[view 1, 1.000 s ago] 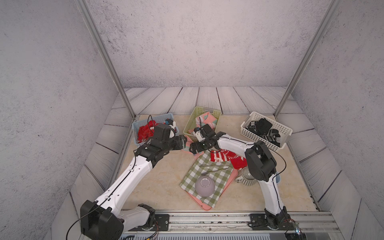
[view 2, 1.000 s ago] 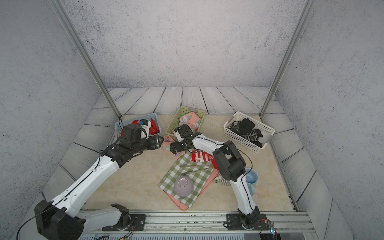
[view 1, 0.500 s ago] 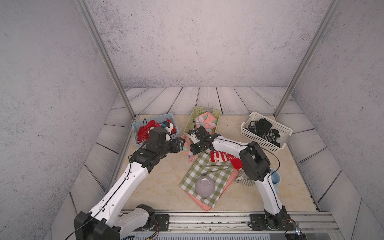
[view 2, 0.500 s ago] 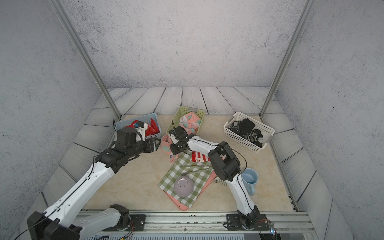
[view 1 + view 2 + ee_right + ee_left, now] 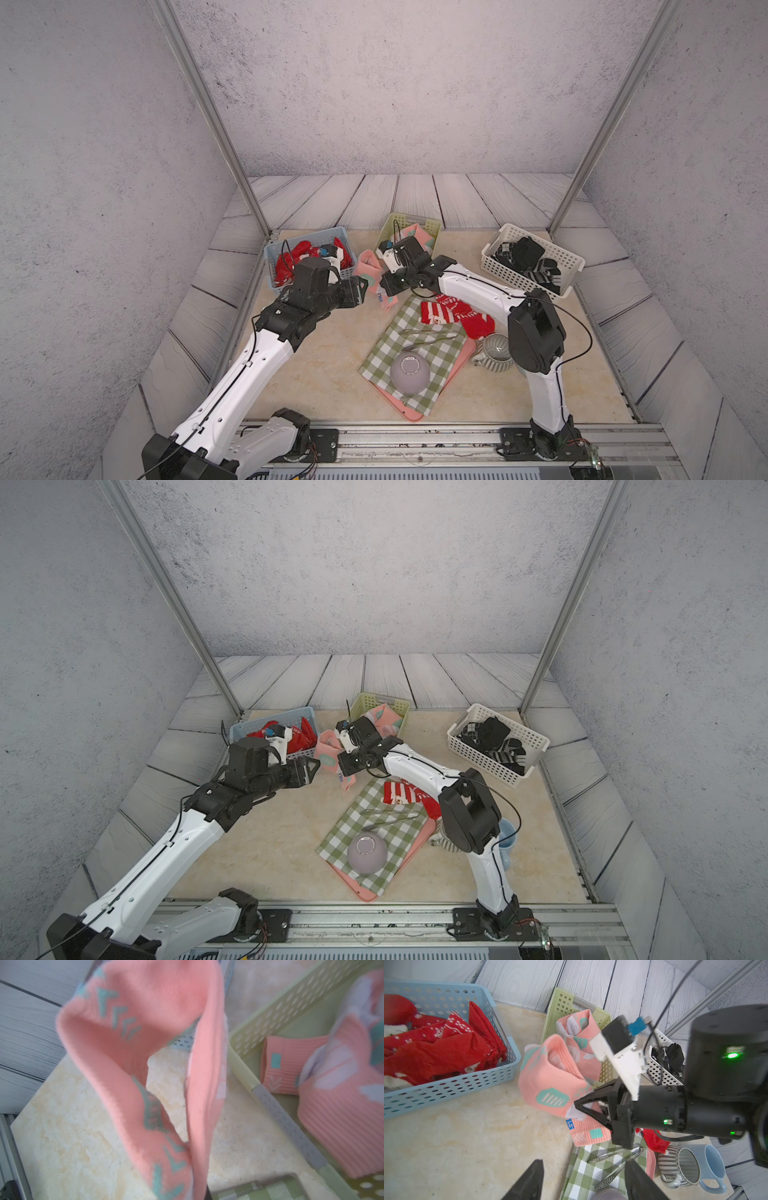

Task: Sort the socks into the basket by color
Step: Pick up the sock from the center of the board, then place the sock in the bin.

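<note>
My right gripper (image 5: 384,287) (image 5: 576,1105) is shut on a salmon-pink sock (image 5: 366,266) (image 5: 326,751) (image 5: 550,1076) (image 5: 133,1043), held just above the table between the blue basket (image 5: 328,231) and the green basket (image 5: 432,226). The sock's ribbed cuff (image 5: 586,1133) hangs below the jaws. Facing it from close by, my left gripper (image 5: 364,286) (image 5: 314,769) (image 5: 584,1164) is open and holds nothing. Red socks (image 5: 293,257) fill the blue basket, and pink socks (image 5: 581,1043) lie in the green one. Black socks (image 5: 525,254) lie in the white basket (image 5: 505,266). A red striped sock (image 5: 446,313) lies on the checked cloth.
A green-and-white checked cloth (image 5: 390,345) covers a pink tray (image 5: 465,357) at the front middle. On it are an upturned grey bowl (image 5: 409,372) and metal tongs (image 5: 432,336). A striped mug (image 5: 496,351) and a blue mug (image 5: 508,833) stand beside my right arm.
The right gripper has shut on the pink sock and raised it off the table. The left arm has barely moved, with its gripper still open.
</note>
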`<state>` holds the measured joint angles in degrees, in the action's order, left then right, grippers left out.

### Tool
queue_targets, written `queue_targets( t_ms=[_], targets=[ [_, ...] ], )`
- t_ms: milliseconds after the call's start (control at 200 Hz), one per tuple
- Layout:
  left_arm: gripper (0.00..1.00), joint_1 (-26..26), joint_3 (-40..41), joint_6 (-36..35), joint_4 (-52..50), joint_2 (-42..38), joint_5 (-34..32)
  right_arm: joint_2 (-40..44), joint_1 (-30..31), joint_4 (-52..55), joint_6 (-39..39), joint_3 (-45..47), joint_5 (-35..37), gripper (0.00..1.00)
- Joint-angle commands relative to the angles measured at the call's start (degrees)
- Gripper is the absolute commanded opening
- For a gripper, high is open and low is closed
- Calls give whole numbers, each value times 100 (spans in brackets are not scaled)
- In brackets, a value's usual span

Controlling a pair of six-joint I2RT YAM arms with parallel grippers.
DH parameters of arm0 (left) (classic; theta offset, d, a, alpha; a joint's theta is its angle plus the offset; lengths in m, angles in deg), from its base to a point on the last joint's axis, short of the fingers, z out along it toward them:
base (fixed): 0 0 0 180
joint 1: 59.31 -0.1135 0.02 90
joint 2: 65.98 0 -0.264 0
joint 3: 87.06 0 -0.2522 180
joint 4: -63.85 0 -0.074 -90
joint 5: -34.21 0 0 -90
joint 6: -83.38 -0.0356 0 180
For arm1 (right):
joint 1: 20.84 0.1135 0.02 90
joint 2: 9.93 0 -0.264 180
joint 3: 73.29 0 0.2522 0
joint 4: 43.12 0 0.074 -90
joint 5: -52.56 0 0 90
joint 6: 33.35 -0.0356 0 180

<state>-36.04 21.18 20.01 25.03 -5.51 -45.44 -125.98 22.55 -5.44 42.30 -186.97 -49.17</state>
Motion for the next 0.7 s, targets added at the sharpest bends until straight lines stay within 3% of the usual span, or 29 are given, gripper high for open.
queue_targets(
  t_ms=[0, 405, 696],
  targets=[
    [64, -42, -60, -5, -74, -98, 10, 361, -6, 169, 64, -221, 351, 0],
    [64, -41, -158, -87, -192, -114, -47, 559, -872, 253, -155, -1035, 474, 0],
    [63, -41, -159, -80, -144, 5, -6, -302, -1475, 495, -34, -1989, -117, 0]
  ],
)
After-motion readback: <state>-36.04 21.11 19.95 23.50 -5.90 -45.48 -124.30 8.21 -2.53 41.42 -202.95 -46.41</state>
